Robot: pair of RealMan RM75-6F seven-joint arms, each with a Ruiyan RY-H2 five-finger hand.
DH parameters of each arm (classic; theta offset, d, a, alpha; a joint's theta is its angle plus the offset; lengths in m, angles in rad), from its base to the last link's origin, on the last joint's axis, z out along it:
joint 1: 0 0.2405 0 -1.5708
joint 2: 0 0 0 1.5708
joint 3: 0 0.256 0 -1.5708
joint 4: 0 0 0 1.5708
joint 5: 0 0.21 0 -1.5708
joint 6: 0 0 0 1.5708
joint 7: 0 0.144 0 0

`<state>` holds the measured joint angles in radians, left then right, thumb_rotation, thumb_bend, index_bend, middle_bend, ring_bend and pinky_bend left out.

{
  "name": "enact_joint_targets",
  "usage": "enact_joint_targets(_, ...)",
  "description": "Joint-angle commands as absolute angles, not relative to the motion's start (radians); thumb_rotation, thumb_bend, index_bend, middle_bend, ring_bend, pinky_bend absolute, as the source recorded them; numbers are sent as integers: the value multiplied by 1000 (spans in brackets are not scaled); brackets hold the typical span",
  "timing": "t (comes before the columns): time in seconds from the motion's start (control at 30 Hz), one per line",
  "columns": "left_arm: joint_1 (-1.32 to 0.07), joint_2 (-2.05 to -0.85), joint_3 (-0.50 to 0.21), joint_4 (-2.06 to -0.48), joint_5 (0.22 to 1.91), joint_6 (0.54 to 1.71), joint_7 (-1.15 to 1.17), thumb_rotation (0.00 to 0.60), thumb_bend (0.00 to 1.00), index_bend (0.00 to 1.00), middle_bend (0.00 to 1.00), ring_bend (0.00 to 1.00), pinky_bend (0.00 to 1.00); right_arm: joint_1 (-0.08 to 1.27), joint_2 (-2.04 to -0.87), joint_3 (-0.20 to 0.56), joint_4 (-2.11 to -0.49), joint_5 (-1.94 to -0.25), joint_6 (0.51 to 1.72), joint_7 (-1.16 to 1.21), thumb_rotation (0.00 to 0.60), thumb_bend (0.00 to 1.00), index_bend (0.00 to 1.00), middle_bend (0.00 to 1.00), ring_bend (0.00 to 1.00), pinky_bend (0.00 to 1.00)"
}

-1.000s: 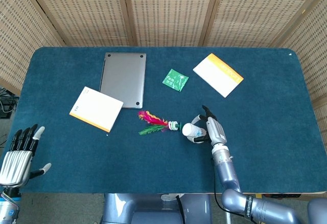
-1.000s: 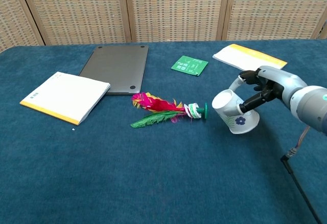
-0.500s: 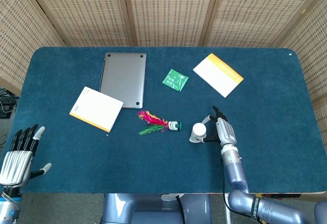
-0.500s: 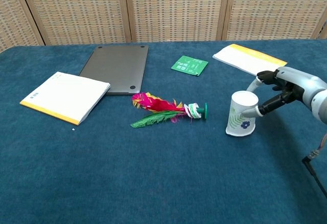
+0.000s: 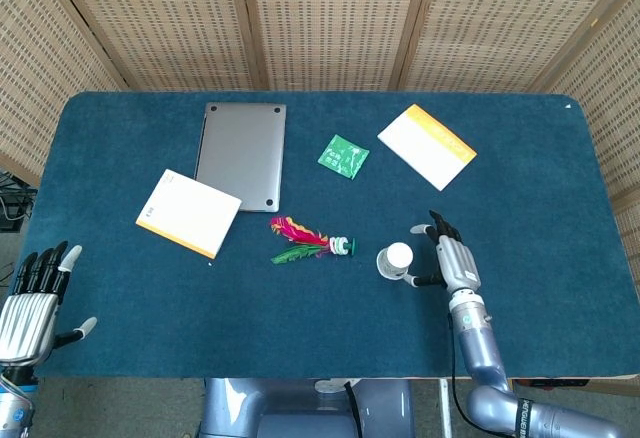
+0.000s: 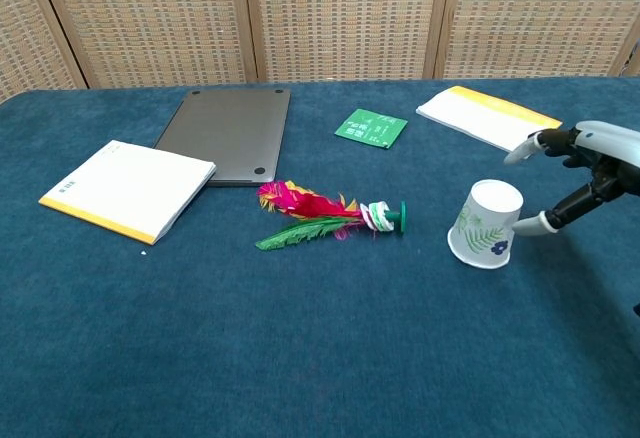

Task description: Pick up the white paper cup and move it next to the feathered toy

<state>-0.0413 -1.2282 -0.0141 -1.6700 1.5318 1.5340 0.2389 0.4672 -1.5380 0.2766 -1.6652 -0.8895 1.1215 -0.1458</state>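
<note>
The white paper cup (image 6: 486, 223) with a leaf print sits bottom up and tilted on the blue cloth, just right of the feathered toy (image 6: 325, 216). The head view shows the cup (image 5: 396, 259) a short gap from the toy (image 5: 308, 241). My right hand (image 6: 590, 173) is to the right of the cup with its fingers spread; one fingertip (image 6: 528, 226) lies at the cup's lower side, and I cannot tell whether it touches. In the head view the right hand (image 5: 452, 258) holds nothing. My left hand (image 5: 30, 298) hangs off the table's near left corner, fingers extended and empty.
A closed grey laptop (image 5: 241, 153) lies at the back left, with a white, orange-edged notebook (image 5: 188, 212) in front of it. A green packet (image 5: 343, 155) and a second white-and-orange booklet (image 5: 427, 145) lie behind the toy and cup. The table's front edge (image 5: 330, 376) is well away from the cup.
The right hand set the cup down bottom up beside the toy, opened its fingers and drew back to the right. The cup now leans. The left hand barely moved.
</note>
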Motion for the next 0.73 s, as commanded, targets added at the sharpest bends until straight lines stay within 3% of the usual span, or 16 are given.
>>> enact_joint_targets(0.03,-41,-1226,-19,-1667,1526,1535,233,600,112,0,0,0,0,426,-1474,228,-1706,-1021,1193,-153,600,251,249,0,0,0)
enact_joint_targets(0.17,-40,-1225,-23,-1665,1519,1537,224,600,112,0,0,0,0,371,-1424,155,-1682,-1204,1299,-150,600,248,233,0,0,0)
enact_joint_targets(0.27,-38,-1223,-26,-1663,1514,1540,220,600,113,0,0,0,0,321,-1411,115,-1604,-1322,1417,-165,600,241,167,0,0,0)
enact_joint_targets(0.43,-38,-1222,-32,-1657,1507,1543,213,600,112,0,0,0,0,261,-1395,75,-1516,-1412,1520,-185,600,223,50,0,0,0)
enact_joint_targets(0.73,-35,-1223,-35,-1649,1504,1549,212,600,113,0,0,0,0,182,-1390,36,-1478,-1496,1621,-151,600,218,21,0,0,0)
